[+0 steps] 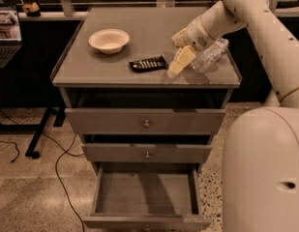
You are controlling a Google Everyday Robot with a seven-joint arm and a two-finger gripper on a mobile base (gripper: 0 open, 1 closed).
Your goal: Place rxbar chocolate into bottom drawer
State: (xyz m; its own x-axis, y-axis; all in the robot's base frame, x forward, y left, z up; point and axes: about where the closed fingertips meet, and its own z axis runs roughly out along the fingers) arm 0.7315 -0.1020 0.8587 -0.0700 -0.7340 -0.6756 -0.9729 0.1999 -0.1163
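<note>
The rxbar chocolate, a flat black bar with pale lettering, lies on the grey cabinet top near its front edge. My gripper is just right of the bar, low over the top, with its pale fingers spread apart and nothing between them. The bottom drawer is pulled out at floor level, and its grey floor is bare. Its knob is at the very bottom edge of the view.
A white bowl sits at the left of the cabinet top. A clear plastic bottle lies on its side under my arm at the right. The two upper drawers are pushed in. Cables run along the floor at the left.
</note>
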